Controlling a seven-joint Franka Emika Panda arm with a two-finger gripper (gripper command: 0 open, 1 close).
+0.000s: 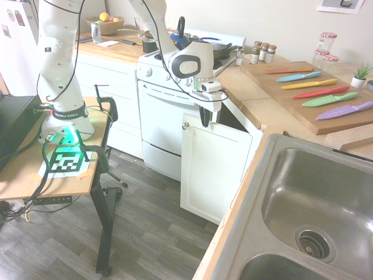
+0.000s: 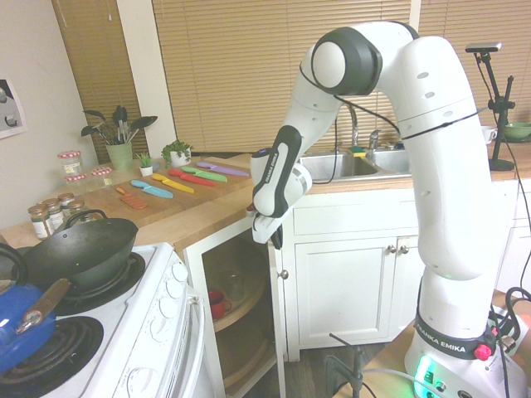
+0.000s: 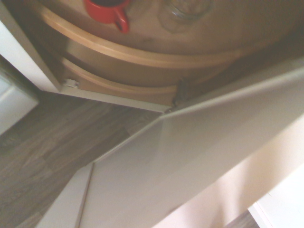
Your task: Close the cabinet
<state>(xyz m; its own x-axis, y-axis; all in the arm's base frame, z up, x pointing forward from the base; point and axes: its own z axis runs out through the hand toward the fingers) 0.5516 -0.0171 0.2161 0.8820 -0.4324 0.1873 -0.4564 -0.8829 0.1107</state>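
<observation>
The cabinet's tall, narrow white door [image 1: 213, 169] stands swung out from the base cabinet between the oven and the sink counter. Its small silver knob [image 1: 185, 125] sits near the top free corner. In the second exterior view the door [image 2: 276, 332] shows edge-on, with the knob [image 2: 284, 274] on it. My gripper [image 1: 204, 119] hangs at the door's top edge, just beside the knob on the outer face, fingers together with nothing between them. It shows again as the gripper [image 2: 273, 238] right above the door edge. The wrist view looks down on the door's top edge [image 3: 228, 102].
Inside the cabinet are round wooden shelves [image 2: 241, 311] bearing a red mug [image 3: 108, 10] and a glass jar [image 3: 185, 12]. The white oven [image 1: 160, 125] stands right beside the opening. A steel sink [image 1: 317, 204] lies on the counter, and coloured knives [image 1: 317, 90] rest on a board.
</observation>
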